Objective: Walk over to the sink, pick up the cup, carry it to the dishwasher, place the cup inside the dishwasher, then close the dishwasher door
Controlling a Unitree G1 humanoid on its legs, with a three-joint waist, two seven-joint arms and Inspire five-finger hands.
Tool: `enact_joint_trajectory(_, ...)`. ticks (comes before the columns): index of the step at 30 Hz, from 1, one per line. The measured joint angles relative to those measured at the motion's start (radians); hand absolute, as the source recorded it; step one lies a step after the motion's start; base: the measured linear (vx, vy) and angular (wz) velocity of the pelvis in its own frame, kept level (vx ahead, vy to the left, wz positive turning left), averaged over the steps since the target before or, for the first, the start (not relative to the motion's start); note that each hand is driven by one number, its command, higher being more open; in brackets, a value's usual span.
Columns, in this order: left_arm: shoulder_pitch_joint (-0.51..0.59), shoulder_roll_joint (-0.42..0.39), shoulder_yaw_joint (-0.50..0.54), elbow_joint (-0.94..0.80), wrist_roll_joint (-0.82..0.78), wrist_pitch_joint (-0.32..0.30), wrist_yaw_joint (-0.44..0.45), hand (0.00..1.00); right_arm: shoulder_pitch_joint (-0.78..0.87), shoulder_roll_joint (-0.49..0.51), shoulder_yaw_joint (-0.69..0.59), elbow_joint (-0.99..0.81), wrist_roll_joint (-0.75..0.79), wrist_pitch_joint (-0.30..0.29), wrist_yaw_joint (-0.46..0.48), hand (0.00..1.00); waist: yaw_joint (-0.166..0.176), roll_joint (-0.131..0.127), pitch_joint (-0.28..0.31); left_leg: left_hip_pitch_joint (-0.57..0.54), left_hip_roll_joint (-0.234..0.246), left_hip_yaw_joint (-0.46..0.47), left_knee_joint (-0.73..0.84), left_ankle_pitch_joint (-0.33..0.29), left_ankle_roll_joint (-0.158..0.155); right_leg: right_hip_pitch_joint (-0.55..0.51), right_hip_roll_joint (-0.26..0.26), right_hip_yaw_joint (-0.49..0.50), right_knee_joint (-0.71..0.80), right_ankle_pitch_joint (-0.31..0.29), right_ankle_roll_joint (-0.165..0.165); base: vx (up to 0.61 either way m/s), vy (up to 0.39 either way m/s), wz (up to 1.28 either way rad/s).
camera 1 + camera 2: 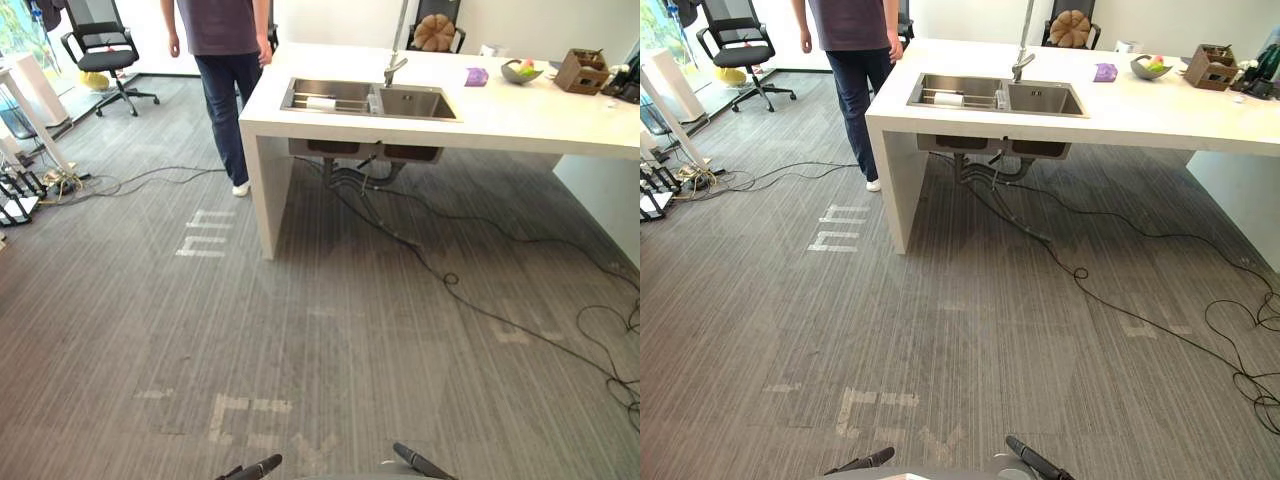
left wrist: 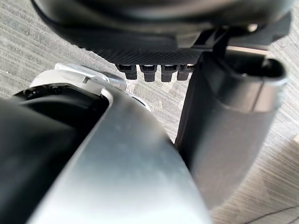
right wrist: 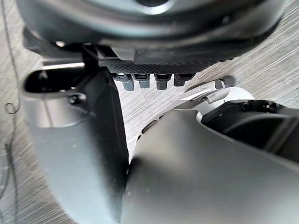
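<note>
A double steel sink [image 1: 368, 99] is set in a white counter [image 1: 520, 115] across the room, with a tap [image 1: 394, 68] behind it. A small white thing that may be the cup [image 1: 320, 102] lies in the sink's left basin. My left hand [image 1: 255, 467] and right hand [image 1: 420, 462] hang low at the near edge of the eye views, far from the sink. In the left wrist view the fingers [image 2: 154, 70] and thumb [image 2: 229, 116] are relaxed and hold nothing. The right wrist view shows the same: fingers [image 3: 154, 79] straight, thumb [image 3: 74, 140] apart, over bare carpet.
A person [image 1: 225, 60] stands at the counter's left end. Black cables [image 1: 450, 270] trail over the grey carpet under and right of the counter. Office chairs [image 1: 100, 50] stand at the far left. A bowl [image 1: 521, 71], a purple object [image 1: 476, 76] and a wooden box [image 1: 582, 70] sit on the counter.
</note>
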Motion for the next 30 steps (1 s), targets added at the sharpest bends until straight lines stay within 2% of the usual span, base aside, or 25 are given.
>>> enact_joint_trajectory(2,-0.008,0.001,0.002,-0.001,0.001,0.007,0.026,1.0,0.0,0.007,-0.024,-0.001,0.001,-0.008,0.0,1.0,-0.001,0.0,0.006,0.013,0.013,-0.003,0.001,-0.022,0.003,-0.019,-0.014,-0.032,-0.019,-0.014,-0.003,0.04,-0.054,0.0)
enact_joint_trajectory(5,-0.016,-0.001,0.013,-0.004,0.02,0.014,0.042,1.0,0.002,0.022,-0.054,-0.028,0.007,-0.017,0.001,1.0,-0.011,0.002,0.017,0.032,0.079,-0.002,0.017,-0.065,-0.039,-0.111,-0.009,-0.082,-0.07,0.003,0.004,0.14,-0.12,0.01)
enact_joint_trajectory(6,-0.027,-0.001,0.023,-0.004,0.039,0.017,0.042,1.0,0.002,0.028,-0.061,-0.043,0.007,-0.02,0.004,1.0,-0.011,0.006,0.025,0.045,0.107,-0.001,0.031,-0.085,-0.054,-0.152,-0.005,-0.08,-0.082,0.025,0.002,0.36,-0.262,0.04)
enact_joint_trajectory(7,-0.038,0.0,0.029,-0.005,0.05,0.02,0.042,1.0,0.002,0.033,-0.066,-0.063,0.007,-0.022,0.011,1.0,-0.011,-0.003,0.039,0.059,0.13,-0.001,0.057,-0.119,-0.079,-0.192,-0.002,-0.057,-0.101,0.055,0.001,0.37,-0.256,0.04)
enact_joint_trajectory(8,-0.039,0.003,0.033,-0.006,0.053,0.021,0.039,1.0,0.003,0.036,-0.066,-0.072,0.007,-0.022,0.013,1.0,-0.01,-0.009,0.043,0.065,0.135,-0.002,0.073,-0.14,-0.09,-0.203,-0.001,-0.041,-0.111,0.066,0.0,0.37,-0.249,0.09)
enact_joint_trajectory(9,-0.039,0.008,0.046,-0.012,0.06,0.026,0.039,1.0,0.007,0.043,-0.066,-0.083,0.006,-0.022,0.018,1.0,-0.01,-0.022,0.049,0.084,0.144,-0.006,0.106,-0.188,-0.115,-0.207,-0.008,-0.011,-0.146,0.089,0.0,0.49,-0.294,0.2)
enact_joint_trajectory(10,-0.039,0.002,0.052,-0.013,0.074,0.028,0.045,1.0,0.011,0.049,-0.074,-0.091,0.007,-0.023,0.023,1.0,-0.015,-0.016,0.052,0.107,0.168,-0.012,0.125,-0.226,-0.124,-0.204,-0.008,-0.015,-0.094,0.169,-0.015,0.41,-0.241,0.35)
enact_joint_trajectory(11,-0.039,-0.003,0.052,-0.012,0.082,0.029,0.048,1.0,0.012,0.053,-0.087,-0.1,0.008,-0.023,0.025,1.0,-0.019,-0.014,0.048,0.117,0.176,-0.022,0.128,-0.231,-0.117,-0.206,-0.006,-0.029,-0.056,0.155,-0.031,0.65,-0.364,0.38)
enact_joint_trajectory(12,-0.035,-0.02,0.066,-0.019,0.088,0.024,0.059,1.0,0.009,0.052,-0.101,-0.112,0.006,-0.023,0.027,1.0,-0.018,0.005,0.048,0.121,0.197,-0.021,0.16,-0.208,-0.115,-0.209,0.0,-0.043,0.001,0.088,-0.042,0.56,-0.311,0.26)
enact_joint_trajectory(13,-0.033,-0.037,0.089,-0.031,0.088,0.015,0.07,1.0,0.009,0.044,-0.102,-0.112,0.003,-0.021,0.029,1.0,-0.012,0.016,0.047,0.108,0.211,-0.028,0.207,-0.17,-0.116,-0.196,0.007,-0.052,0.02,0.049,-0.052,0.67,-0.374,0.15)
enact_joint_trajectory(15,-0.03,-0.061,0.123,-0.038,0.08,0.008,0.084,1.0,0.012,0.035,-0.108,-0.11,-0.005,-0.007,0.028,1.0,-0.017,0.038,0.035,0.072,0.237,-0.055,0.315,-0.115,-0.114,-0.15,0.027,-0.072,0.007,0.008,-0.066,0.56,-0.285,0.15)
enact_joint_trajectory(17,-0.041,-0.083,0.184,-0.044,0.062,-0.002,0.088,1.0,0.01,0.02,-0.107,-0.104,-0.018,0.006,0.028,1.0,-0.021,0.062,0.023,-0.021,0.266,-0.103,0.529,-0.033,-0.139,-0.087,0.056,-0.092,-0.044,-0.011,-0.072,0.52,-0.212,0.11)
enact_joint_trajectory(18,-0.048,-0.105,0.222,-0.065,0.05,-0.009,0.088,1.0,0.01,0.014,-0.105,-0.1,-0.025,0.004,0.025,1.0,-0.021,0.073,0.021,-0.099,0.281,-0.13,0.7,0.094,-0.183,-0.025,0.077,-0.095,-0.107,-0.011,-0.072,0.4,-0.115,0.01)
enact_joint_trajectory(19,-0.046,-0.114,0.236,-0.073,0.049,-0.019,0.088,1.0,0.01,0.012,-0.102,-0.097,-0.03,0.0,0.02,1.0,-0.017,0.071,0.025,-0.139,0.298,-0.126,0.794,0.116,-0.2,0.008,0.088,-0.094,-0.14,-0.01,-0.071,0.47,-0.114,-0.06)
enact_joint_trajectory(20,-0.047,-0.127,0.269,-0.098,0.048,-0.04,0.084,1.0,0.01,0.007,-0.099,-0.086,-0.036,-0.016,0.001,1.0,-0.016,0.082,0.029,-0.217,0.326,-0.099,0.993,0.075,-0.174,0.095,0.114,-0.089,-0.21,-0.008,-0.068,0.54,-0.076,-0.07)
enact_joint_trajectory(21,-0.047,-0.133,0.292,-0.115,0.043,-0.05,0.082,1.0,0.012,0.007,-0.087,-0.074,-0.035,-0.032,-0.019,1.0,-0.012,0.082,0.034,-0.275,0.325,-0.083,1.113,0.016,-0.163,0.186,0.124,-0.084,-0.279,-0.009,-0.069,0.44,-0.059,-0.1)
enact_joint_trajectory(22,-0.047,-0.136,0.297,-0.121,0.036,-0.057,0.081,1.0,0.01,0.006,-0.081,-0.067,-0.035,-0.036,-0.027,1.0,-0.009,0.079,0.034,-0.306,0.316,-0.071,1.139,-0.012,-0.156,0.224,0.124,-0.077,-0.309,-0.008,-0.067,0.49,0.002,-0.21)
enact_joint_trajectory(23,-0.049,-0.145,0.296,-0.14,0.006,-0.066,0.081,1.0,0.005,0.002,-0.065,-0.063,-0.033,-0.042,-0.037,1.0,0.003,0.078,0.035,-0.38,0.292,-0.047,1.138,-0.063,-0.157,0.278,0.122,-0.063,-0.36,-0.004,-0.057,0.31,0.056,-0.49)
enact_joint_trajectory(24,-0.054,-0.151,0.295,-0.151,-0.055,-0.069,0.074,1.0,-0.018,-0.001,-0.062,-0.046,-0.032,-0.046,-0.041,1.0,0.018,0.077,0.037,-0.452,0.277,-0.003,1.085,-0.128,-0.129,0.309,0.108,-0.036,-0.382,0.006,-0.039,0.49,0.142,-0.59)
enact_joint_trajectory(25,-0.057,-0.149,0.295,-0.151,-0.093,-0.067,0.07,1.0,-0.031,-0.001,-0.061,-0.039,-0.032,-0.047,-0.046,1.0,0.024,0.075,0.038,-0.482,0.268,0.024,1.033,-0.155,-0.11,0.324,0.096,-0.026,-0.387,0.007,-0.038,0.45,0.214,-0.78)
enact_joint_trajectory(26,-0.059,-0.148,0.292,-0.15,-0.138,-0.056,0.058,1.0,-0.048,0.005,-0.061,-0.035,-0.033,-0.049,-0.053,1.0,0.036,0.068,0.042,-0.523,0.249,0.081,0.869,-0.169,-0.085,0.346,0.062,-0.004,-0.395,0.006,-0.031,0.45,0.237,-0.79)
enact_joint_trajectory(27,-0.053,-0.152,0.278,-0.145,-0.159,-0.042,0.049,1.0,-0.058,0.008,-0.06,-0.035,-0.037,-0.054,-0.053,1.0,0.043,0.066,0.043,-0.529,0.231,0.111,0.655,-0.132,-0.091,0.358,0.038,0.016,-0.395,-0.008,-0.005,0.45,0.263,-1.02)
enact_joint_trajectory(28,-0.029,-0.153,0.254,-0.138,-0.159,-0.049,0.039,1.0,-0.069,0.017,-0.053,-0.035,-0.048,-0.062,-0.055,1.0,0.051,0.076,0.037,-0.508,0.214,0.133,0.45,0.049,-0.038,0.378,0.019,0.061,-0.407,-0.035,0.032,0.37,0.238,-0.73)
enact_joint_trajectory(29,-0.029,-0.147,0.256,-0.13,-0.154,-0.069,0.048,1.0,-0.074,0.032,-0.037,-0.034,-0.058,-0.072,-0.064,1.0,0.048,0.048,0.041,-0.482,0.182,0.158,0.43,0.04,-0.046,0.39,-0.007,0.092,-0.418,-0.038,0.026,0.54,0.313,-0.39)
enact_joint_trajectory(30,-0.023,-0.153,0.249,-0.138,-0.118,-0.155,0.067,1.0,-0.067,0.034,0.02,-0.068,-0.073,-0.075,-0.059,1.0,0.048,0.037,0.036,-0.474,0.165,0.161,0.405,0.023,-0.038,0.379,0.011,0.161,-0.43,-0.023,-0.007,0.52,0.266,-0.04)
